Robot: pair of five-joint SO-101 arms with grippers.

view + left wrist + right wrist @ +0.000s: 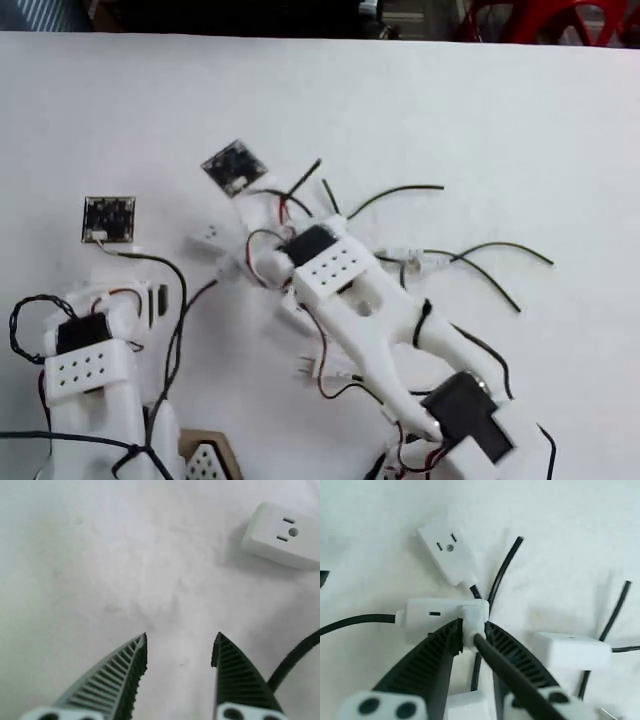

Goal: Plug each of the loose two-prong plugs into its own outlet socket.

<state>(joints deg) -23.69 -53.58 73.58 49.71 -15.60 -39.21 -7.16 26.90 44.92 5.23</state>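
- Right jaws, dark and ribbed, are pinching a small white plug point(476, 611) between their tips; its black cord point(505, 668) is running back over one of them.
- Just ahead of those tips, the plug is touching the end of a white socket block point(427, 619) lying crosswise; whether the prongs are sitting inside cannot be told.
- Farther ahead of the right jaws, a second socket point(447, 550) is lying on the surface point(560, 540), showing two slots and a round hole.
- Beside the right jaws, a third white block point(570, 651) is resting apart from the pinched plug.
- Left jaws are standing spread, holding nothing, hovering over bare surface.
- Ahead of the left jaws and off to one side, well apart from them, another socket point(280, 532) is showing its slotted face; a black cable point(295, 657) is passing beside one jaw.
- Seen from above, the right arm point(380, 330) is stretching in among loose black cords point(400, 188), while the left arm point(85, 370) is sitting off to its side.
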